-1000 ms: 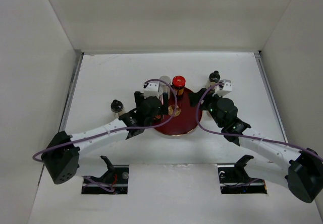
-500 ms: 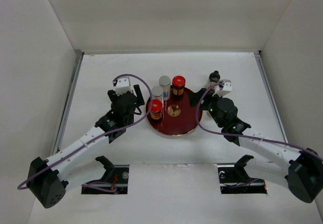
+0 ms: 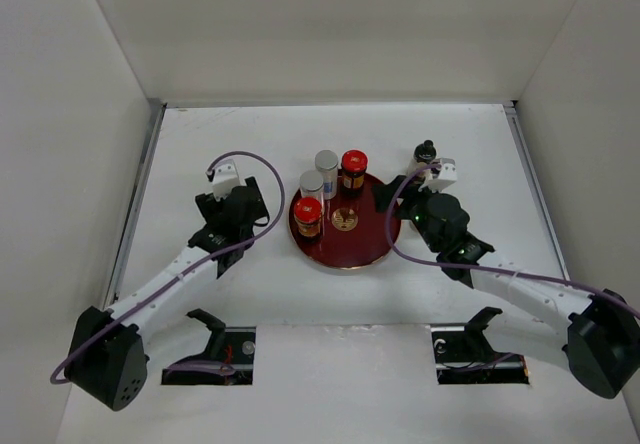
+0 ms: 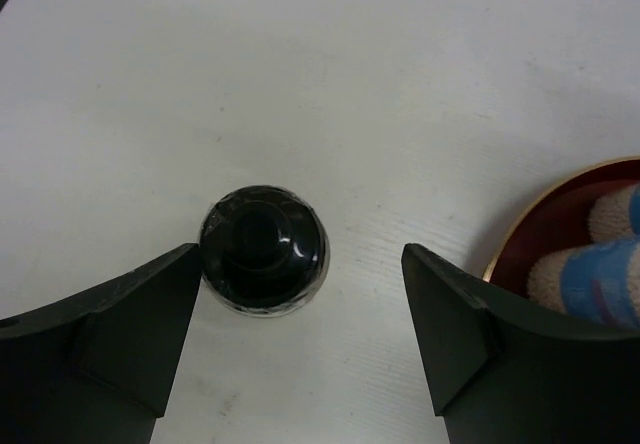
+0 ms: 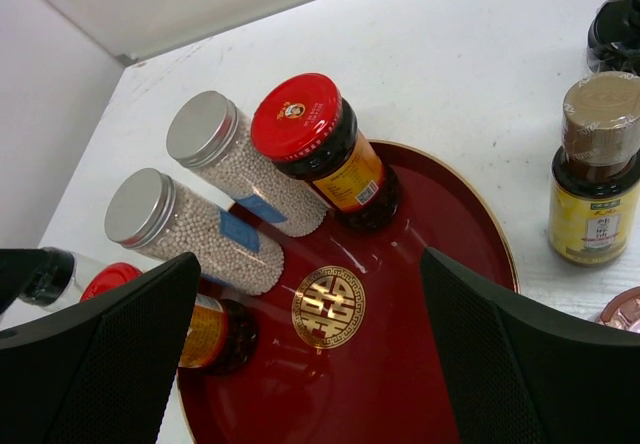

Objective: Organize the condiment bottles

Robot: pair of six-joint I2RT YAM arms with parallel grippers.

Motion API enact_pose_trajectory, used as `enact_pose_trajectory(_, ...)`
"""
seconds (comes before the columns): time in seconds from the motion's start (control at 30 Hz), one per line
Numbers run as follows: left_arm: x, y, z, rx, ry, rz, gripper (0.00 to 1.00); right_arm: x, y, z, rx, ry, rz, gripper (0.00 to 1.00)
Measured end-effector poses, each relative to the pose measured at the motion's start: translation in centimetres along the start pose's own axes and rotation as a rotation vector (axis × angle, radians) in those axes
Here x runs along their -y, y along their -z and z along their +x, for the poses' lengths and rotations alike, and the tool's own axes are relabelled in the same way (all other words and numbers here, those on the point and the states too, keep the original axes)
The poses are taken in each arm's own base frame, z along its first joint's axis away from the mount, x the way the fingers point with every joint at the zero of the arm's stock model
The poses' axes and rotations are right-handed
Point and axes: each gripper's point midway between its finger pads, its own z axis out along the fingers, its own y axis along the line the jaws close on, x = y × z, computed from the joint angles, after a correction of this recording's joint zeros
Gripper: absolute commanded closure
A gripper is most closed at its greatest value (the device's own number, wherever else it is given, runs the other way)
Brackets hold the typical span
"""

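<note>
You have a black-capped bottle [image 4: 262,249] upright on the bench [image 4: 330,74] between the spread fingers [image 4: 110,334], close against one, with the red tray [image 4: 555,214] at the edge.

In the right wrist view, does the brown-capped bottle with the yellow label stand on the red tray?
No, the brown-capped bottle stands on the white table, just outside the red tray's gold rim.

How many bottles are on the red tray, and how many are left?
Done: on the tray, two red-capped jars and two silver-capped bottles. In hand: the left tool is open around a black-capped bottle, not gripping. Left: that one plus the tan-capped bottle, black bottle and pink cap on the table.
</note>
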Motion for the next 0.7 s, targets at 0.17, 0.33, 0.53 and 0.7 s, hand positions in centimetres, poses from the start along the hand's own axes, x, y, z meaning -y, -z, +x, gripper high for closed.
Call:
enact_pose_trajectory(0.17,-1.4,-1.4,1.9,-0.032,-0.006,-0.060,0.20,0.1,-0.1,0.2,-0.006,0.003,0.004,0.05)
enact_pose_trajectory(0.33,-1.6,-2.4,2.3,-0.035,0.001,-0.080,0.28,0.1,-0.1,0.2,-0.006,0.002,0.004,0.05)
enact_pose_trajectory(0.53,-1.8,-3.3,2.6,-0.033,0.011,-0.098,0.36,0.1,-0.1,0.2,-0.006,0.003,0.004,0.05)
enact_pose_trajectory(0.7,-2.3,-3.5,2.7,-0.027,0.017,-0.114,0.53,0.1,-0.1,0.2,-0.006,0.003,0.004,0.05)
